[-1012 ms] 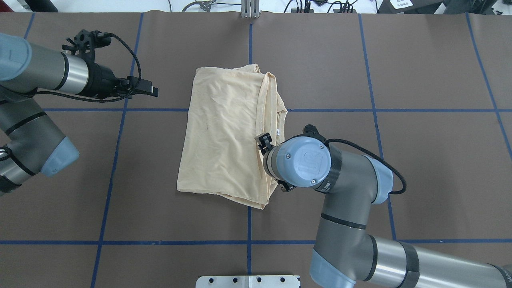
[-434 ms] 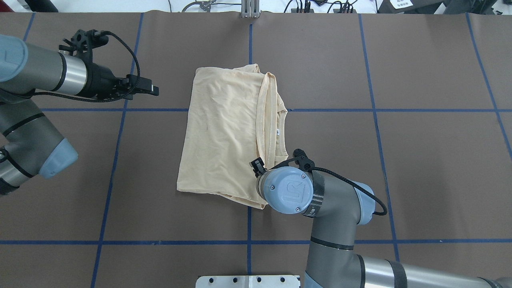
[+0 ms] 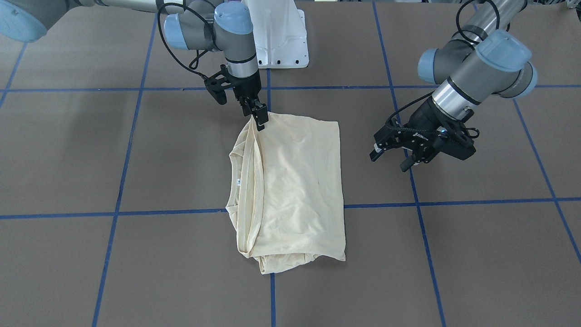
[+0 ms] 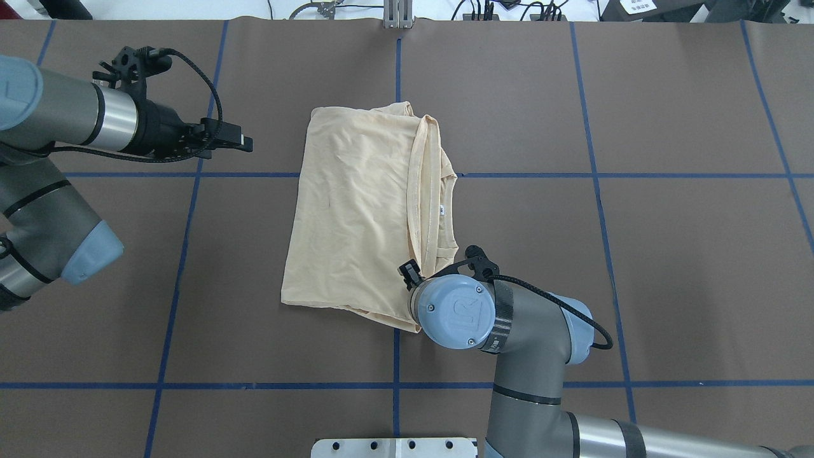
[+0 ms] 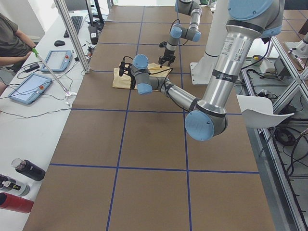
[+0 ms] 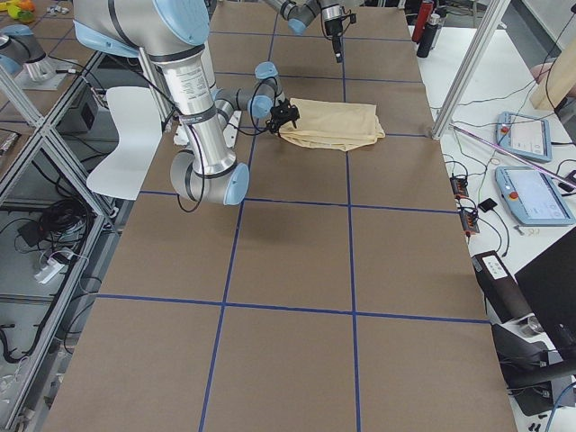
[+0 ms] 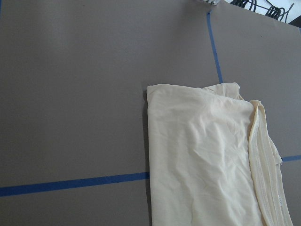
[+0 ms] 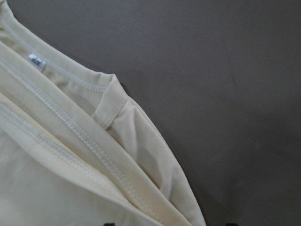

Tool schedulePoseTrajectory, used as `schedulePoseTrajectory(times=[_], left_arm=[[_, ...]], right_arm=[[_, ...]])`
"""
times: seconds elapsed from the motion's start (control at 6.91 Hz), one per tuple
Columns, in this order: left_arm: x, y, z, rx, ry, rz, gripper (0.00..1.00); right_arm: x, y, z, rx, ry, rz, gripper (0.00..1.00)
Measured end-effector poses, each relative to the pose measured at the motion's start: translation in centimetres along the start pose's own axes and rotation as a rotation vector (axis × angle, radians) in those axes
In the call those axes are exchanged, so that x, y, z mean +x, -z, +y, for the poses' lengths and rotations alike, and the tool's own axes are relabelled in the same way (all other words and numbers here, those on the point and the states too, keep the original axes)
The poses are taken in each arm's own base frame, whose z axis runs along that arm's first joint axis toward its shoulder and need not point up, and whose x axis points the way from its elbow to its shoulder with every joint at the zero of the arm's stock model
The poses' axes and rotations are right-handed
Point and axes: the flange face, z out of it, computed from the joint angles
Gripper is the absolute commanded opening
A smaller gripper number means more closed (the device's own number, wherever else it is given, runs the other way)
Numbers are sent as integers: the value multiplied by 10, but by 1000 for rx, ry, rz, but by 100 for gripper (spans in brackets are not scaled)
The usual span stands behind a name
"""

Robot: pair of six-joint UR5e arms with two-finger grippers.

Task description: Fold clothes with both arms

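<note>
The clothes are one cream-yellow shirt lying folded in a rough rectangle at the table's middle, with its ribbed collar and small white neck label on the robot's right side. My right gripper points straight down at the shirt's near right corner, fingertips at the cloth. In the right wrist view the stacked hems fill the lower left and the two dark fingertips at the bottom edge stand apart, so it is open. My left gripper hovers open over bare table left of the shirt, holding nothing.
Brown table cover crossed by blue tape lines. The white robot base plate sits close behind the right gripper. An aluminium post stands at the far edge. A person, tablets and bottles are at a side desk.
My right arm has drawn back toward the robot along the shirt's right edge, from beside the collar to the near corner. The left arm has hardly moved.
</note>
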Motion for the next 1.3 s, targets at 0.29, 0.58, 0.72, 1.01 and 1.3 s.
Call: schedulePoseTrajectory(times=[0.29,0.58,0.72,1.01,1.3], left_arm=[[-3,0,2,-1,3,-4,100],[-4,1,3,-2,3,-5,100],[-4,2,3,-2,3,-4,100],[-4,3,3,-2,3,-2,100],[3,6,7,1,93,10,100]], right_arm=[[1,-4,2,6,2,2,28],[0,-3,4,4,1,0,0],[1,-3,4,4,1,0,0],[0,0,6,0,1,-6,0],[6,11,-3,-5,1,-14,0]])
